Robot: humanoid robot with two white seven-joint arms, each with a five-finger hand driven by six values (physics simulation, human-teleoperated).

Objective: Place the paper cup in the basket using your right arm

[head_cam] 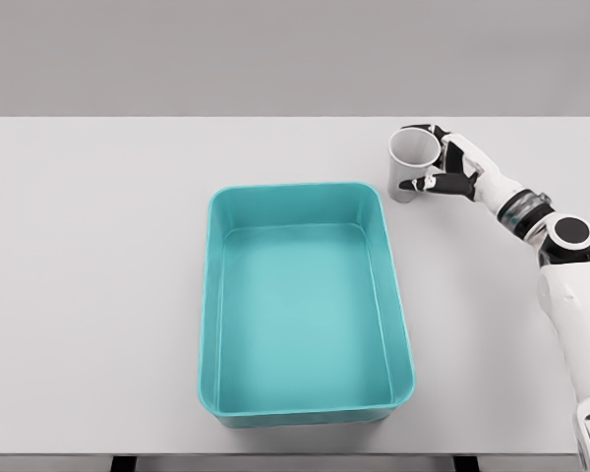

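The right robot hand (442,169) is wrapped around the cup (410,165), fingers curled round the far side of the wall and the thumb pressed against the near side, low down by the base. The cup stands upright, or close to it, on the tabletop (98,246), mouth open upward; whether its base is just off the surface cannot be told from this view. The basket (208,295) lies to the left of the robot hand and nearer the robot, its closest corner just beside the cup but not touching it. The left arm is out of view.

A paper cup like this is likely very light and thin-walled, so it should lift with almost no effort but crush or go oval under a hard squeeze. The rim is the stiffest part and the base next; the middle of the wall gives most easily. The present hold, spread around the wall with the thumb opposing low, looks sensible: a wide wrap shares the pressure. The surface is probably smooth, so a grip too gentle could let it slide or tip as the arm swings. Being empty and light, it may also bounce or topple if dropped from high, so a low release over the basket floor would suit it.
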